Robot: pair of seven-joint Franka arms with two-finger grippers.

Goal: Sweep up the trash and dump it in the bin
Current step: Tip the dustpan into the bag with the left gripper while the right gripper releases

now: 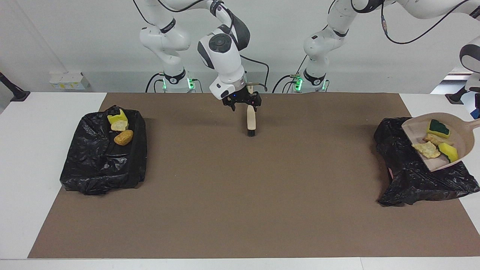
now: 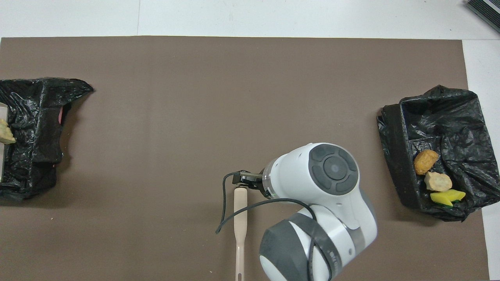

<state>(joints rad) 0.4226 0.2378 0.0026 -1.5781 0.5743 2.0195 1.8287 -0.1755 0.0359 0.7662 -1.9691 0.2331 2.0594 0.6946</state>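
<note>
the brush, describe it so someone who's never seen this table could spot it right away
Start at the brown mat covering the table, with a black bag at each end. Midway between the bags, at the edge nearest the robots, the brush lies flat under the open right gripper. It is the only long, thin thing there: a beige handle ending in black bristles.

Facing view high across table (image 1: 240,225), toward robots; overhead steeply down; both share brown mat (image 2: 195,97)

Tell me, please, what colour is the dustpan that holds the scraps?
The dustpan is beige, clearest in the facing view.
</note>
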